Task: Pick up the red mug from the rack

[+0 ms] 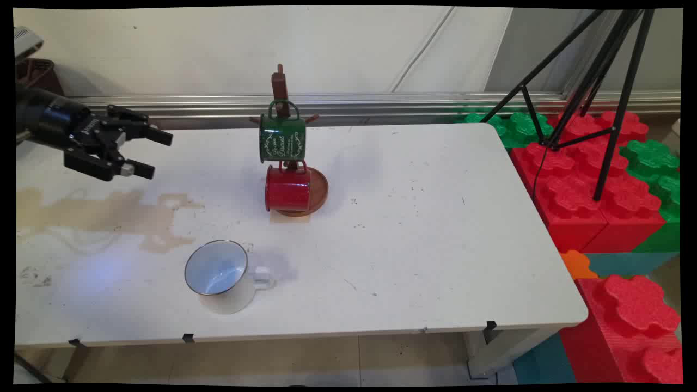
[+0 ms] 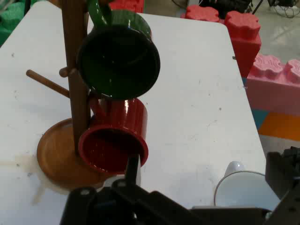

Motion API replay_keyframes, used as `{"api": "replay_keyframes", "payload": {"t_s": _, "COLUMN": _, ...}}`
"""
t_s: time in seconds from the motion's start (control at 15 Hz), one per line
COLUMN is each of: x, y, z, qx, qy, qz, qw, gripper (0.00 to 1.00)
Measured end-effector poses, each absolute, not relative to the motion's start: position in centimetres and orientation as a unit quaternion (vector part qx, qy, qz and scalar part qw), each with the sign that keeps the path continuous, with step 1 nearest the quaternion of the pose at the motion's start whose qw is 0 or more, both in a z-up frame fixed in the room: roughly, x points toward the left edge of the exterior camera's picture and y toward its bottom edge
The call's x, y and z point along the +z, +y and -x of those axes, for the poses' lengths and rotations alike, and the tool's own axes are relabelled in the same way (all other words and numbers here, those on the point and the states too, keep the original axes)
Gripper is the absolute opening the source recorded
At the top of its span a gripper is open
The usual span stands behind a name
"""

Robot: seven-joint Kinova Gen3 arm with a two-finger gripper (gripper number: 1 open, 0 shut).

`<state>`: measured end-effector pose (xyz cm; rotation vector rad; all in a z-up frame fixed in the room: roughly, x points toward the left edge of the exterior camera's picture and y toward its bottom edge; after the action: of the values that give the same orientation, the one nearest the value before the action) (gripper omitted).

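The gripper hangs above the table's left end with its two fingers spread wide and nothing between them; it touches nothing. Nearest to it, below and ahead toward the near edge, a white enamel mug stands upright on the white table, its mouth facing up. A pale brown stain spreads on the tabletop under the hand and just beyond it.

Farther ahead of the fingertips stands a wooden mug tree on a round base. A red mug hangs low on it, and a green mug hangs just above.

The hand view looks into both hanging mugs' mouths: the red mug and the green one, with a bare peg jutting from the post's other side. The white mug's rim shows only at that picture's lower right. The main view shows red and green foam blocks and a black tripod past the table's far end.
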<state>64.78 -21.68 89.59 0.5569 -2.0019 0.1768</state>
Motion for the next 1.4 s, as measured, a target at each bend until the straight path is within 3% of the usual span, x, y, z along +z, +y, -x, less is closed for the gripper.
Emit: {"api": "replay_keyframes", "payload": {"t_s": 1.4, "x": 77.8, "y": -26.2, "z": -58.8, "qx": 0.068, "qy": -0.823, "qz": -0.224, "qw": 0.518, "gripper": 1.0}}
